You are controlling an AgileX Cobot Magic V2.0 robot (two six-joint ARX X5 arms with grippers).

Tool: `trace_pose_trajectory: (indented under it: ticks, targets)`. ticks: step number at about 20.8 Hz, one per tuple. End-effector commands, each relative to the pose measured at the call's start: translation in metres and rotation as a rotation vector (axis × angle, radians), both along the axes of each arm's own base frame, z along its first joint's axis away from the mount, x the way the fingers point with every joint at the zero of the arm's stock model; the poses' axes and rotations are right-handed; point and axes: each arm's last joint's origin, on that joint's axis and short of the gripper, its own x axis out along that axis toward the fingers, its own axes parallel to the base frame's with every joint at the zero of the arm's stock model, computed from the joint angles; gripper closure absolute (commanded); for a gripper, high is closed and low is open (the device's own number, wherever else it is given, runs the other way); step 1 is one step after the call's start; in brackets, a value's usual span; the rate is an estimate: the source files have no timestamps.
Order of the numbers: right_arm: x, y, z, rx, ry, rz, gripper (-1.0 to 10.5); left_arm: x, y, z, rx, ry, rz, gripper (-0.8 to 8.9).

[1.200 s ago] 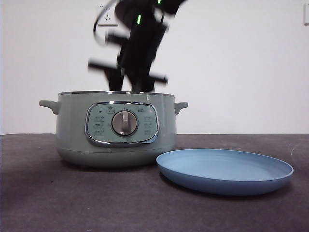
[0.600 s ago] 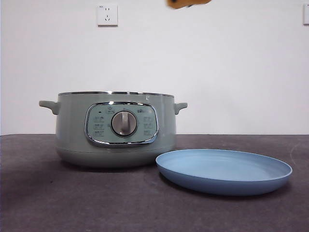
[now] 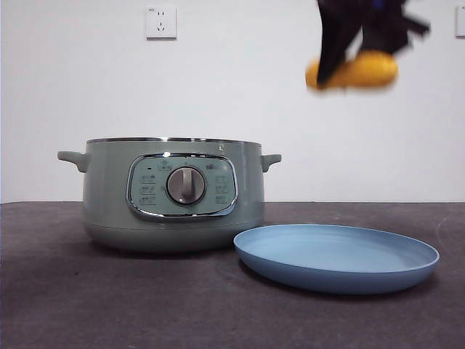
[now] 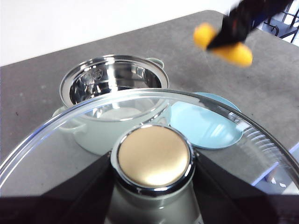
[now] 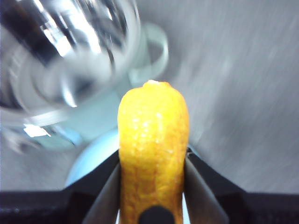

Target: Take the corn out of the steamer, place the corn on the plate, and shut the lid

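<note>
The steamer [image 3: 173,195] has a smooth, satin pale-green outer shell that looks like painted metal or plastic. Its control panel frame [image 3: 182,186] and rim are bright polished chrome; the dial [image 3: 187,185] is brushed silver. The inner bowl [image 4: 114,84] is mirror-finished steel.

The lid [image 4: 154,140] is clear, glossy glass with a chrome rim; its knob [image 4: 154,157] has a smooth satin top inside a chrome collar.

The plate [image 3: 336,257] is matt light-blue, smooth, plastic or glazed in look.

The corn [image 5: 153,154] has a bumpy, slightly glossy yellow-orange surface.

The right gripper [image 5: 152,179] is matt black plastic.

The counter [image 3: 109,305] is dark, matt, finely textured.
</note>
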Motion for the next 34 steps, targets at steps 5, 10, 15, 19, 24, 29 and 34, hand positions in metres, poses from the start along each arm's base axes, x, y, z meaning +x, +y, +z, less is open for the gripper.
trace_pose_trajectory:
  ticks: [5, 10, 15, 19, 24, 29, 34]
  targets:
    - [-0.004, 0.000, -0.104, 0.075, 0.100, -0.038, 9.6, -0.001, 0.000, 0.005, -0.029, -0.053, 0.001, 8.21]
    - [0.003, 0.003, -0.142, 0.056, 0.137, -0.040, 9.6, -0.001, 0.000, 0.005, -0.029, -0.052, 0.002, 8.21]
    - [0.010, 0.007, -0.167, 0.036, 0.191, -0.050, 9.6, -0.001, 0.000, 0.005, -0.032, -0.050, 0.003, 8.21]
    - [0.010, 0.007, -0.169, 0.032, 0.199, -0.051, 8.9, -0.001, 0.000, 0.006, -0.034, -0.057, 0.004, 8.21]
    - [0.008, 0.006, -0.167, 0.026, 0.212, -0.052, 4.3, 0.002, -0.001, 0.008, -0.041, -0.074, 0.003, 8.21]
    - [0.000, 0.002, -0.133, 0.069, 0.123, -0.047, 4.1, 0.020, -0.008, 0.013, -0.041, -0.078, 0.001, 8.21]
    - [-0.040, -0.017, -0.075, 0.098, 0.062, -0.042, 4.1, 0.061, -0.026, 0.021, -0.033, -0.113, -0.011, 8.21]
